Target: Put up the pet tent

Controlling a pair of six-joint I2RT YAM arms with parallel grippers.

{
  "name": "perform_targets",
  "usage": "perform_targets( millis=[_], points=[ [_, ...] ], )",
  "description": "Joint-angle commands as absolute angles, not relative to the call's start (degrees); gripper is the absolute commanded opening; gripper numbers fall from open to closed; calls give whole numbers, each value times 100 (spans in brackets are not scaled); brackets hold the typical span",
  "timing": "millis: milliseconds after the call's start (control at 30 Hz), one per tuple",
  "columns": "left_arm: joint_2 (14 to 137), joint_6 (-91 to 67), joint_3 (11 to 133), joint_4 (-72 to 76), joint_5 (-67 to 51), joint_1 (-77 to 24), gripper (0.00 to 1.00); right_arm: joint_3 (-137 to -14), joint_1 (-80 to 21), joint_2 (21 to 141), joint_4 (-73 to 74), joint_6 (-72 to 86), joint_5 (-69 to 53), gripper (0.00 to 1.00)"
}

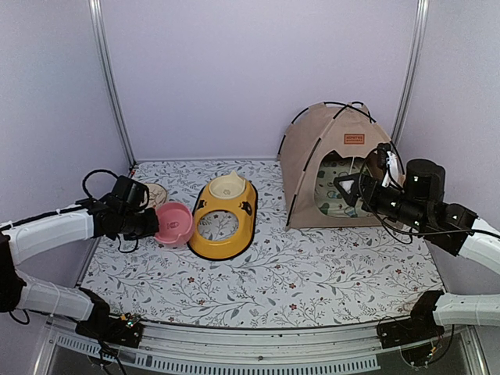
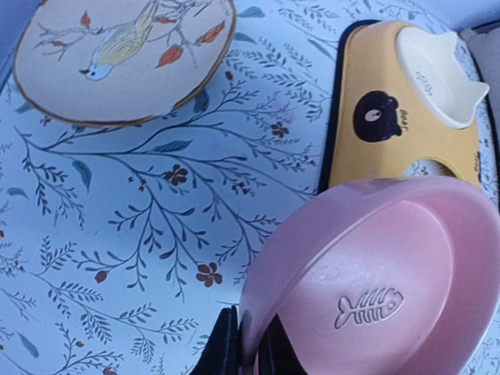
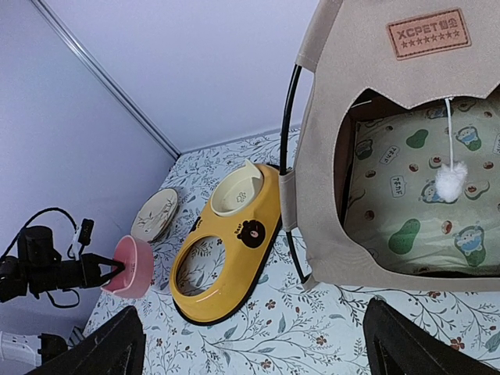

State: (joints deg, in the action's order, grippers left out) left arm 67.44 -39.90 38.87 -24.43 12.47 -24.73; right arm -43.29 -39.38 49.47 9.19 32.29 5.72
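The pet tent (image 1: 312,152) stands upright at the back right, tan with black crossing poles and a brown label patch (image 3: 428,33). Its doorway faces my right gripper (image 1: 351,187). In the right wrist view the tent (image 3: 328,187) fills the upper right, and that gripper (image 3: 254,337) hangs wide open with nothing between its fingers. At the left, my left gripper (image 1: 148,223) is shut on the rim of a pink bowl (image 1: 175,223), which is tilted. The left wrist view shows the gripper (image 2: 248,332) pinching the pink bowl (image 2: 375,281), which bears a fishbone mark.
A cream mat with green prints (image 3: 414,195) lies inside the tent, and a white pom-pom (image 3: 451,181) dangles in the doorway. A yellow double-bowl feeder (image 1: 247,207) holds a cream bowl (image 1: 227,186); its near hole is empty. A bird-painted plate (image 2: 117,55) lies at the far left.
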Motion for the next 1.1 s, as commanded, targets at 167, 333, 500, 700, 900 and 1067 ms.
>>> perform_targets(
  millis=[167,333,500,700,900,1067],
  points=[
    [7649,-2928,5248,-1671,151,-2586,0,-4577,-3937,5069,956,3187,581,99],
    [8415,-2652,5926,-1665,-124,-2735,0,-4607,-3937,5026,1059,3205,584,99],
    [9100,-2600,6433,-1644,-282,-2926,0,-4672,-3942,4979,1170,3233,595,99],
    [9710,-2514,6847,-1688,-358,-2971,0,-4712,-3941,4901,1293,3243,630,99],
    [9940,-2441,6943,-1666,-297,-2997,0,-4717,-3938,4869,1336,3236,674,99],
    [10096,-2318,6977,-1778,-219,-3012,0,-4723,-3938,4921,1320,3227,660,99]
  ],
)
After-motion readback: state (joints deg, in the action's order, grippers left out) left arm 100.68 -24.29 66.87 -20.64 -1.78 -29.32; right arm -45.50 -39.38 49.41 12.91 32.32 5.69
